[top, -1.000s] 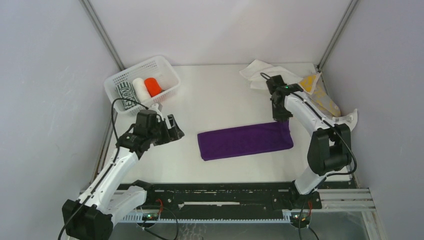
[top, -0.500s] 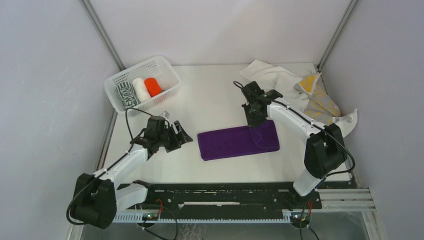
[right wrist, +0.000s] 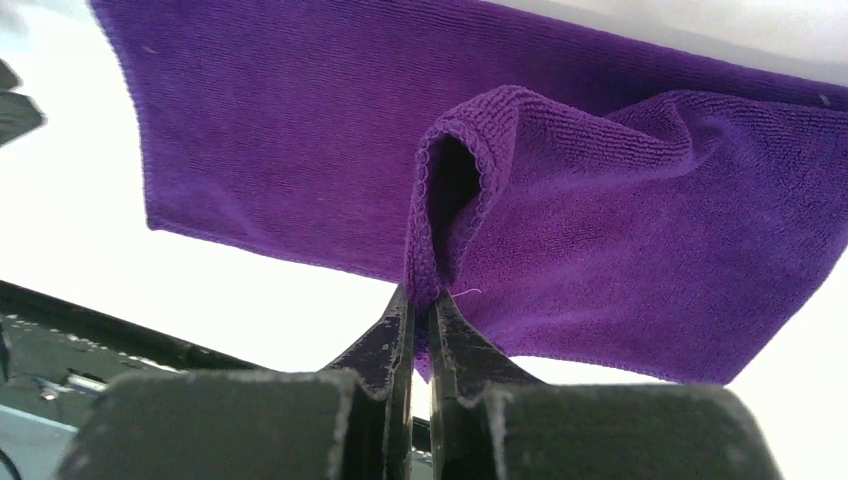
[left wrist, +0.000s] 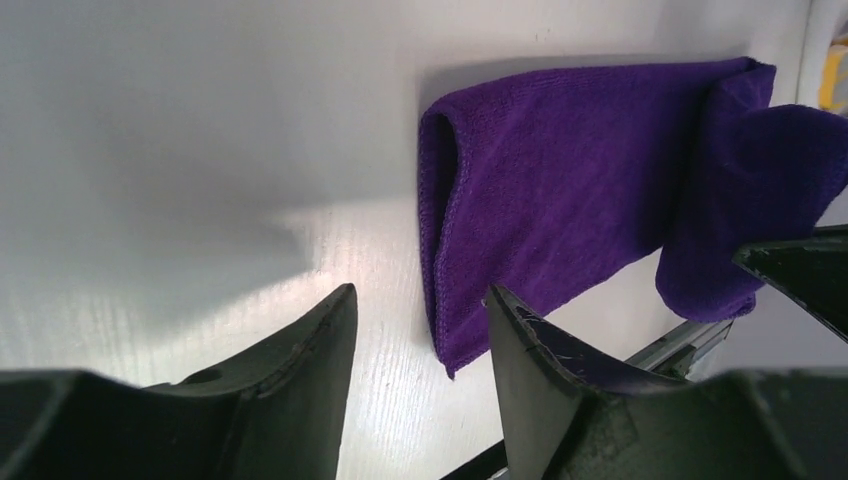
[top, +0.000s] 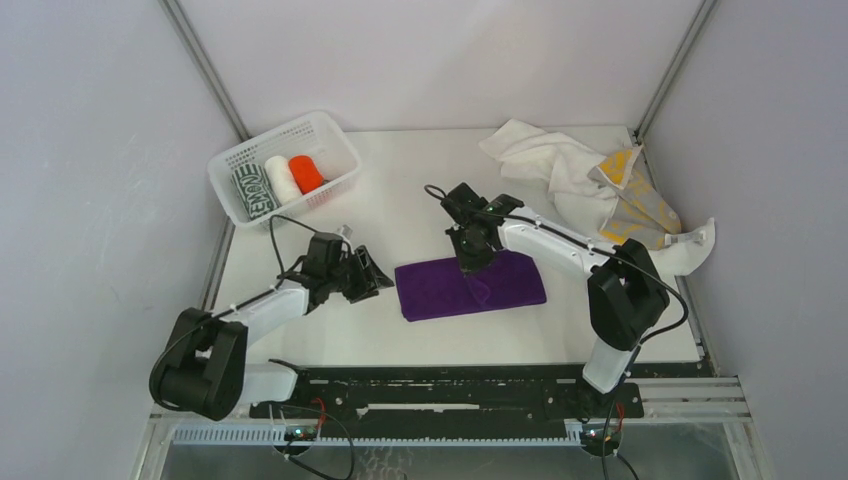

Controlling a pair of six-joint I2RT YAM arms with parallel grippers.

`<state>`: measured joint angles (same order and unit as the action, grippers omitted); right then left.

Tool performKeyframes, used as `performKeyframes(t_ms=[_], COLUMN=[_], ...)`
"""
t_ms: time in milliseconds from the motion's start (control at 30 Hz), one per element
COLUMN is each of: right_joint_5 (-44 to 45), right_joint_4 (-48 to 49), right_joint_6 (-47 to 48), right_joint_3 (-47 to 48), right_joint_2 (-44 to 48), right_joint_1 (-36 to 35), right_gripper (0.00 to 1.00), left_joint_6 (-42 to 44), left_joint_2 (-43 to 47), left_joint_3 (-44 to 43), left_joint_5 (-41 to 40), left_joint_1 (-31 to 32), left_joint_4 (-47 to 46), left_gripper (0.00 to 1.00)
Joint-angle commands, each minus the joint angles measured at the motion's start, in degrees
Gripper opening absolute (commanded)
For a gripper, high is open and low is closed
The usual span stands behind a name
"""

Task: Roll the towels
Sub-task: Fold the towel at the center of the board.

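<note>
A purple towel [top: 500, 285] lies flat mid-table, its right end lifted and folded leftward over itself. My right gripper [top: 470, 262] is shut on that folded edge; in the right wrist view the cloth [right wrist: 600, 230] is pinched between the tips [right wrist: 422, 297]. My left gripper [top: 378, 280] sits low at the towel's left end, open. In the left wrist view the towel's [left wrist: 560, 190] near corner lies between the fingers [left wrist: 420, 295], untouched. A white towel [top: 540, 155] and a yellow-and-grey towel [top: 632, 200] lie crumpled at the back right.
A white mesh basket [top: 345, 150] at the back left holds three rolled towels: green-and-white [top: 248, 190], white [top: 281, 178] and orange-red [top: 306, 172]. A white curved sheet [top: 695, 250] sits by the right wall. The black rail [top: 450, 385] runs along the near edge.
My right gripper has carried the towel's right end leftward over the towel, shortening it. My left arm has dropped and reached right to the towel's left end, its jaws narrowing.
</note>
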<state>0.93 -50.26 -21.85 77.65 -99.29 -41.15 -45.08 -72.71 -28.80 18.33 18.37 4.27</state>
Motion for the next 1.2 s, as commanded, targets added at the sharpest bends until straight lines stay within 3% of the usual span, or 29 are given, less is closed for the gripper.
performKeyframes(t_ms=[0, 667, 1167], right_joint_5=[0.0, -0.8, -2.4], right_joint_4=[2.3, 1.2, 1.5], right_joint_6=[-5.1, -11.8, -12.5], right_joint_3=[3.6, 13.5, 17.7], right_joint_2=[-0.6, -8.4, -16.6], right_joint_1=[-2.6, -8.0, -9.2], right_gripper=[0.0, 0.0, 0.0], left_joint_6=[-1.4, -3.1, -3.0], left_joint_2=[-2.7, -7.7, -9.5], left_joint_3=[0.3, 2.1, 1.7], left_joint_5=[1.7, 1.8, 1.8], left_joint_1=[1.9, 4.9, 5.7], left_joint_4=[-4.8, -9.4, -10.0], left_gripper=[0.54, 0.28, 0.23])
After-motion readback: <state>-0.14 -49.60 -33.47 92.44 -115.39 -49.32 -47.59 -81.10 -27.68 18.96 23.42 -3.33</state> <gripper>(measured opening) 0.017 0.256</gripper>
